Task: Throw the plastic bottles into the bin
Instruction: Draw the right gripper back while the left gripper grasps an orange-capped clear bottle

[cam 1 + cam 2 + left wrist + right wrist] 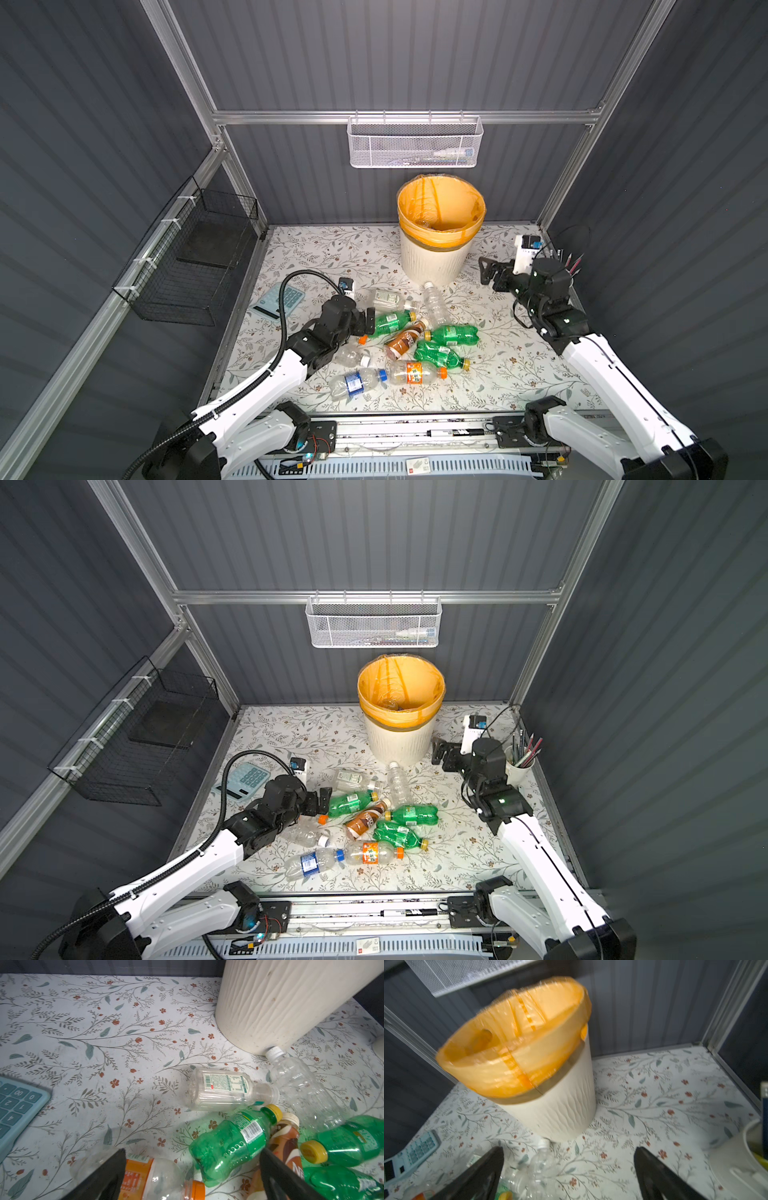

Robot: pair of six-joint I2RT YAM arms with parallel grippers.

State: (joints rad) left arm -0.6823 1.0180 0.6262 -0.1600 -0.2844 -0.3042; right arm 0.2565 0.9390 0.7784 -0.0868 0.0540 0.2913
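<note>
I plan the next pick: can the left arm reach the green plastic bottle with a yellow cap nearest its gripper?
Probably yes. The left gripper is open and empty, and the green plastic bottle with a yellow cap lies ahead of its jaws, with nothing between them.

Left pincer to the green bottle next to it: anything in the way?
Nothing visible stands between them. The open left pincer sits right at the base of the green bottle. Watch the neighbours: an orange-capped bottle lies just under the pincer, and the brown bottle lies close beside the green one's neck.
</note>
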